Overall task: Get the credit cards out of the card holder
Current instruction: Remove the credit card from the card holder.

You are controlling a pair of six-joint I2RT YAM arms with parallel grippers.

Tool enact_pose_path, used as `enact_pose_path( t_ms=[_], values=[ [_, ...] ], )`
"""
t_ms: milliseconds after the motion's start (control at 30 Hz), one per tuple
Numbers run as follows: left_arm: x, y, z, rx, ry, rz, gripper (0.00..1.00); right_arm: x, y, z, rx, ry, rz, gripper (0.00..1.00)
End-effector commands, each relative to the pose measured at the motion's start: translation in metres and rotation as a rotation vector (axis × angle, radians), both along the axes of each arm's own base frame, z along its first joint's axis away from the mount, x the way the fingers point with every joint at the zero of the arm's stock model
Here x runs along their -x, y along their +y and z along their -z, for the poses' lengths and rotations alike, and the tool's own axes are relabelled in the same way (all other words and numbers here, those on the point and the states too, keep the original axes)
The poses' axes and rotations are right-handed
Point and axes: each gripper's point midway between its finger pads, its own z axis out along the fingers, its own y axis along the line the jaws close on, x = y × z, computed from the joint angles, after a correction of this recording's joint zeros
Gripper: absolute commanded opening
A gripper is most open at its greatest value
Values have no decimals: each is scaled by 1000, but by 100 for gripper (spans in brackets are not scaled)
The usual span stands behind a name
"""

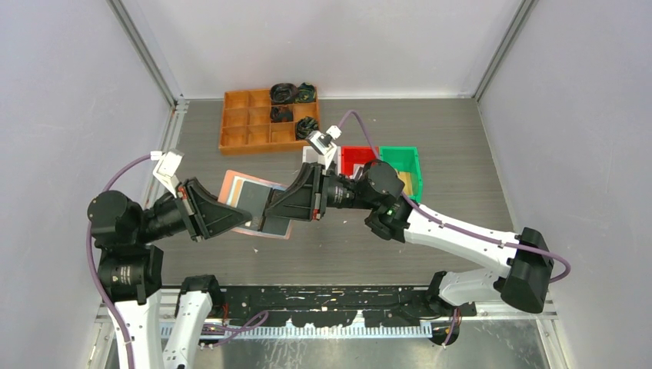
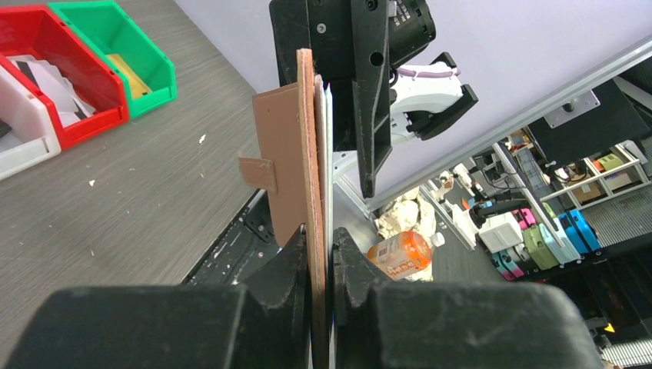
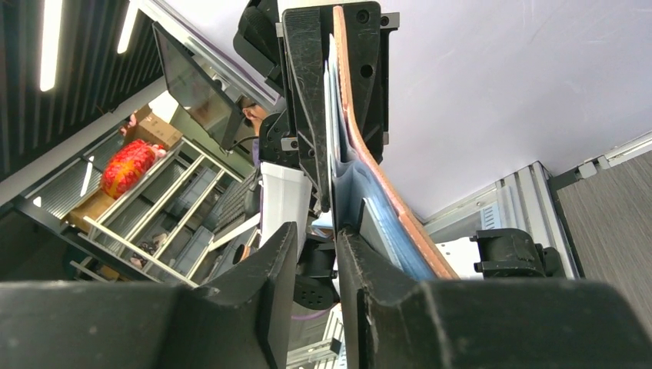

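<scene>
Salmon-pink card holder [image 1: 247,191] is held open in the air, at 6 o'clock from the orange tray [image 1: 254,146]. The left gripper [image 2: 319,254] is clamped on its edge, while the right gripper [image 3: 311,238] has its 2 fingers slightly apart beside it.

Grey table [image 1: 461,138] holds orange tray [image 1: 254,148], red bin [image 1: 358,149], green bin [image 1: 400,150], perhaps white bin [image 2: 27,142].

Left pincer [image 1: 246,219] holds card holder [image 1: 243,189].
</scene>
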Motion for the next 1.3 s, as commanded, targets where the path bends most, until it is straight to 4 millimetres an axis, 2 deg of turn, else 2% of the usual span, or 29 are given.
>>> enact_pose_path(
  t_ms=[0,233,367,433,500,567,667,700,1100,1267],
  values=[
    [10,-1,-16,-4,-76,15,11,0,-7,-40,-116,-67,19,29],
    [12,-1,-18,0,-78,14,11,0,-8,-40,-121,-69,22,15],
    [13,-2,-19,0,-85,16,11,-4,-6,-38,-111,-63,43,15],
    [14,-2,-19,0,-87,18,11,-8,-3,-36,-88,-58,58,22],
    [13,-2,-19,-1,-89,18,11,-10,-2,-37,-82,-66,73,22],
    [12,-1,-19,-1,-92,17,11,-11,-2,-39,-82,-75,85,17],
    [11,-1,-20,-1,-90,13,11,-10,-7,-39,-92,-88,93,2],
    [10,-1,-20,-1,-91,9,11,-8,-8,-39,-99,-92,92,1],
    [6,-1,-30,29,-69,-13,15,3,-25,-21,-173,-82,73,1],
    [6,-1,-32,33,-71,-19,8,5,-30,-24,-189,-93,75,1]
  ],
)
